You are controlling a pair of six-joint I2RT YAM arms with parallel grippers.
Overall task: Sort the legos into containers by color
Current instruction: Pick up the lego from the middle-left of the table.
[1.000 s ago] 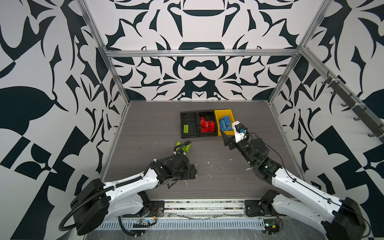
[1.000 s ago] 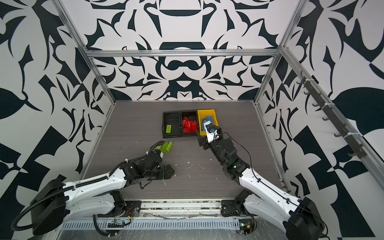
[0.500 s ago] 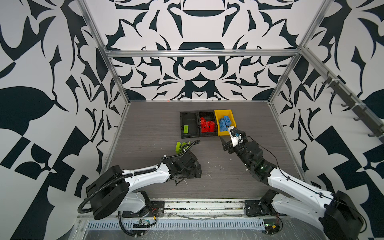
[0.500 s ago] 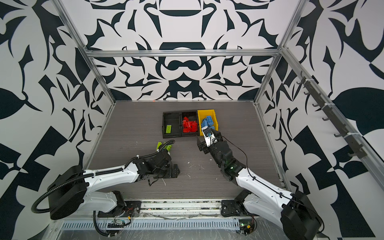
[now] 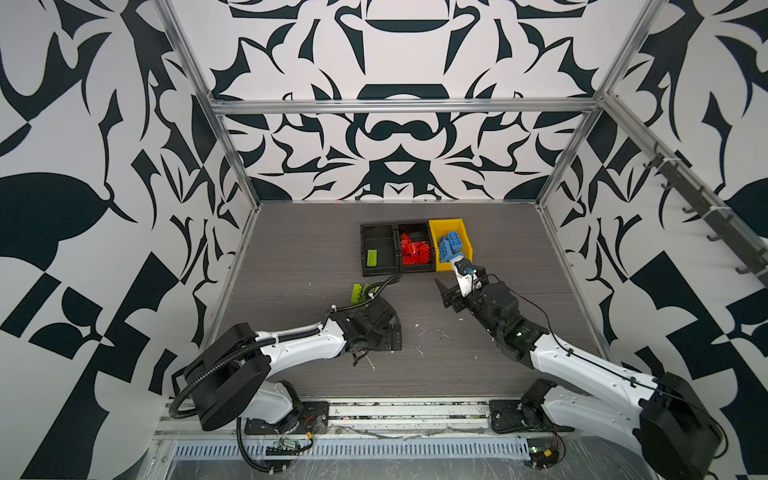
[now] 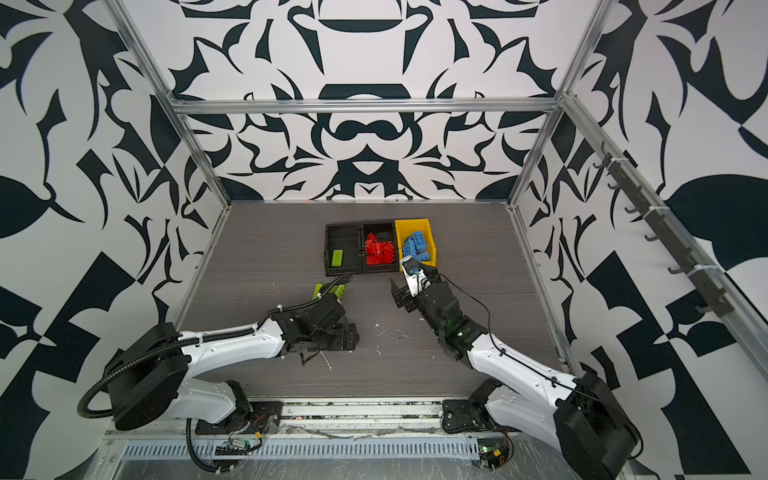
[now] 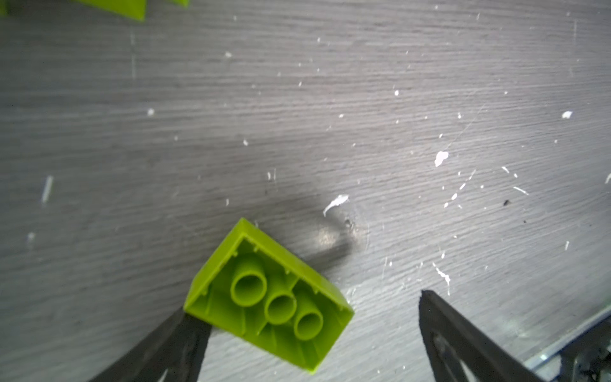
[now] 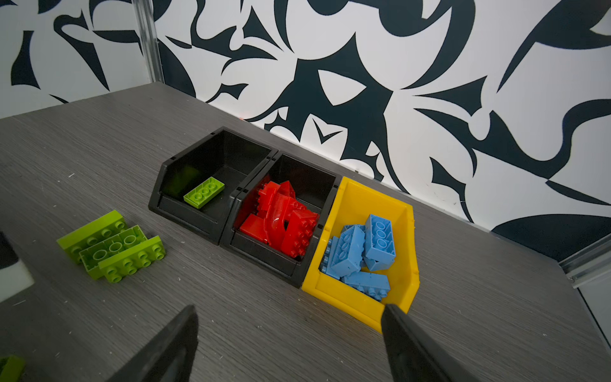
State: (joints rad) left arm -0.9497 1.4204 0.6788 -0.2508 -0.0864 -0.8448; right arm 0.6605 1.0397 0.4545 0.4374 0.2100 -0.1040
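Standing wide apart, the jaws of the left gripper (image 7: 307, 307) hold nothing, and a lime green brick (image 7: 248, 284) lies hollow side up on the table (image 7: 330, 99) between them, close at one finger. The right gripper (image 8: 291, 311) is spread and empty too, near the yellow bin (image 8: 350, 304) that holds the blue bricks (image 8: 360, 251). Red bricks (image 8: 284, 221) fill the middle black bin (image 8: 264, 261), a single green brick (image 8: 203, 191) lies in the end black bin (image 8: 158, 195), and a group of green bricks (image 8: 112, 251) waits on the table beside it.

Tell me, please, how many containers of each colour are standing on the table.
Black containers: 2
Yellow container: 1
Total: 3
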